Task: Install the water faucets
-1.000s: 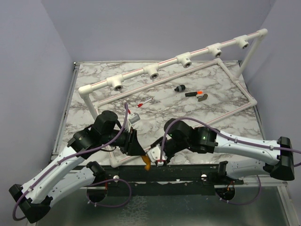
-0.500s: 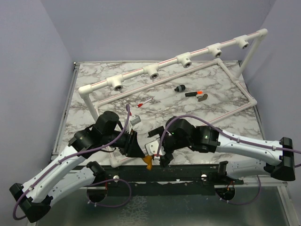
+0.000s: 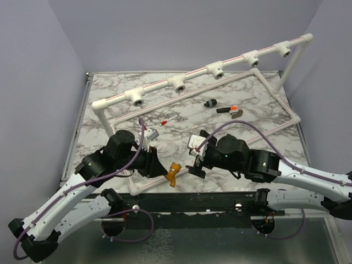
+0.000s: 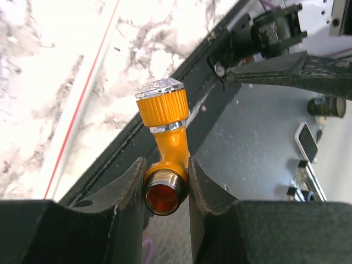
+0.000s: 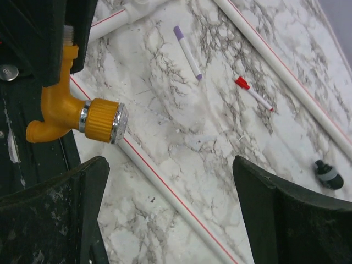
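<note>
A mustard-orange water faucet (image 3: 173, 176) with a bent spout and a silver-rimmed round end hangs over the table's near edge. My left gripper (image 3: 163, 171) is shut on its threaded end (image 4: 163, 193), and both fingers (image 4: 125, 190) press its sides. The right wrist view shows the same faucet (image 5: 70, 113) at the upper left, sticking out of the left fingers. Just to its right, my right gripper (image 3: 196, 163) stands wide open, apart from the faucet, with only marble and a white pipe (image 5: 165, 190) between its fingers (image 5: 258, 192).
A white pipe frame (image 3: 264, 135) lies on the marble table, with a raised rail of tee sockets (image 3: 177, 85) at the back. Inside the frame lie small dark parts (image 3: 209, 103), a red-tipped white stick (image 3: 169, 119) and a purple-capped pen (image 5: 188, 52).
My right gripper has opened, let go of the faucet and drawn back up and to the right. The left gripper keeps hold of the faucet and has shifted it slightly sideways.
</note>
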Robot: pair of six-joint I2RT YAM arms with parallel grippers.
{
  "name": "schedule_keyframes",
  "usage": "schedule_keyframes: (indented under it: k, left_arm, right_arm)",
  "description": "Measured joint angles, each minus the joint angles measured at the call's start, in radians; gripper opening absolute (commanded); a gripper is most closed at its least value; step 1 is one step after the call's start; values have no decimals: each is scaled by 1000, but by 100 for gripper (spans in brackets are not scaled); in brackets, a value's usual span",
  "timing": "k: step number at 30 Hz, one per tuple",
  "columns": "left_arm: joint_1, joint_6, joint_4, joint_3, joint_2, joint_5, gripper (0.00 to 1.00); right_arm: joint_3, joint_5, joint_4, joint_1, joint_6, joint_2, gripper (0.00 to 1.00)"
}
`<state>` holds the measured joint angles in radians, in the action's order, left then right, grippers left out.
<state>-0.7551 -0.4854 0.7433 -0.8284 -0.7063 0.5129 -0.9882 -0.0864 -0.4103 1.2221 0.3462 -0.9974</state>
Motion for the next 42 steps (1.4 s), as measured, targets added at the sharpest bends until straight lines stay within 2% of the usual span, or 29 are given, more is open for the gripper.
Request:
schedule_keyframes:
  k: [9, 19, 23, 34, 42]
  left_arm:
    - [0, -48, -74, -15, 43, -154, 0]
    - [0, -103, -188, -15, 119, -246, 0]
    - [0, -122, -241, -15, 170, -262, 0]
    - [0, -192, -391, 34, 308, -291, 0]
    - [0, -241, -510, 96, 383, -289, 0]
  right_arm:
    - [93, -156, -9, 0, -370, 51, 100]
    - [184, -154, 29, 0, -734, 66, 100]
    - [209, -105, 123, 0, -802, 75, 99]
    - [243, 25, 500, 0, -888, 93, 85]
    - [238, 115, 695, 0, -944, 47, 75]
